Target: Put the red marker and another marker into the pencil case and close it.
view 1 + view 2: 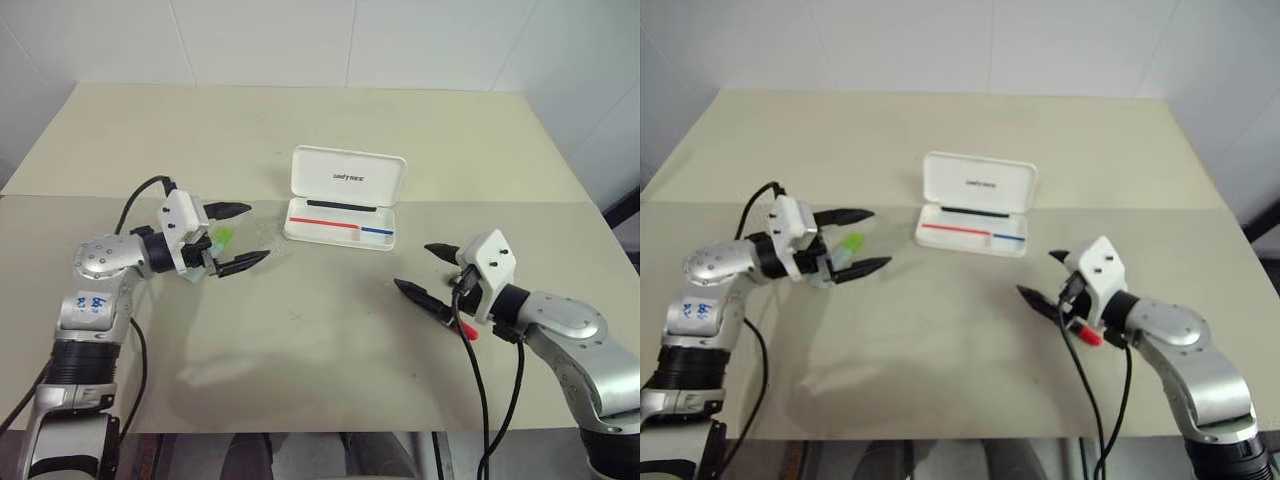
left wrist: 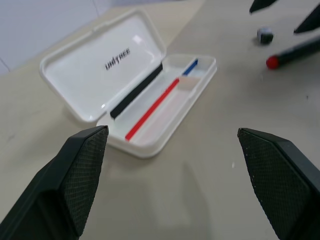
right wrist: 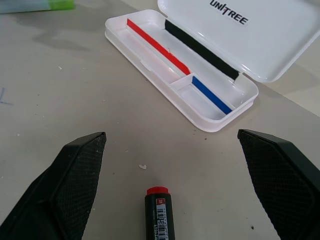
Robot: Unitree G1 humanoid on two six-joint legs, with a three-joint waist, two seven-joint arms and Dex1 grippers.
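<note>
The pencil case lies open at the table's middle, its lid standing up at the back and its tray holding no markers. My left gripper hovers open to the case's left, pointing toward it. The light green marker lies on the table under the base of its fingers. To the case's right, my right gripper is also open, nothing between its fingers. The red marker lies just below it, its red tip peeking out beneath the wrist.
The beige table has a seam running across it behind the case and a wall beyond its far edge. A small dark-and-white piece sits on the table near the red marker. Bare tabletop lies between the two grippers in front of the case.
</note>
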